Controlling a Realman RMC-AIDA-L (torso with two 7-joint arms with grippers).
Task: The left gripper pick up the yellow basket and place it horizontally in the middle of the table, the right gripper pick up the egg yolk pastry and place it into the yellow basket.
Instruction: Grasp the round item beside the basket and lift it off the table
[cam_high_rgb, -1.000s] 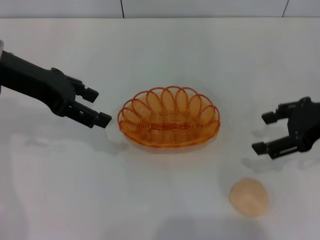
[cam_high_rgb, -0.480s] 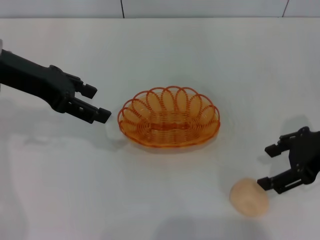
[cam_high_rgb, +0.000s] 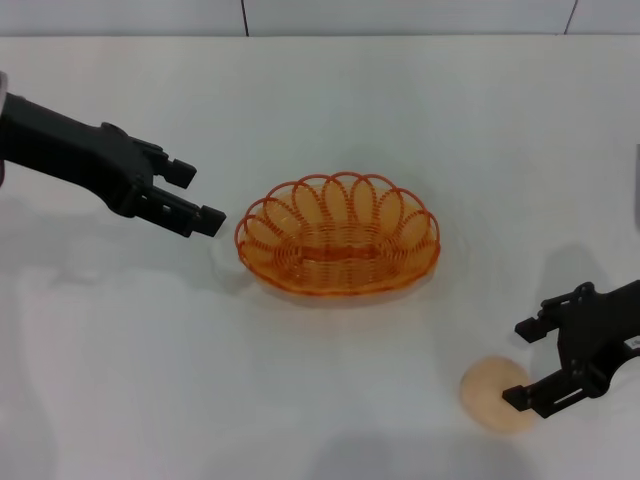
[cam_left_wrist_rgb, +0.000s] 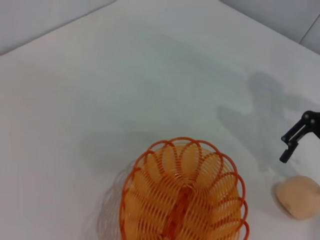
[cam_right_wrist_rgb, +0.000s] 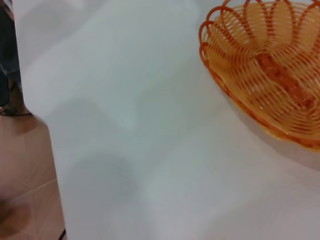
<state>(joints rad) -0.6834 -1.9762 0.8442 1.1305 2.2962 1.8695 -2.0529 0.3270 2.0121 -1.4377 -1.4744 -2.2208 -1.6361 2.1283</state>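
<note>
Head view: the yellow basket (cam_high_rgb: 338, 236) is seen lying flat on its base at the middle of the table (cam_high_rgb: 400, 110), empty. The left gripper (cam_high_rgb: 194, 197) is held just beside the basket's left rim, jaws parted, nothing grasped. The egg yolk pastry (cam_high_rgb: 493, 394) is shown on the table near the front right; the right gripper (cam_high_rgb: 521, 362) is positioned at its right side, jaws spread wide, nothing gripped
</note>
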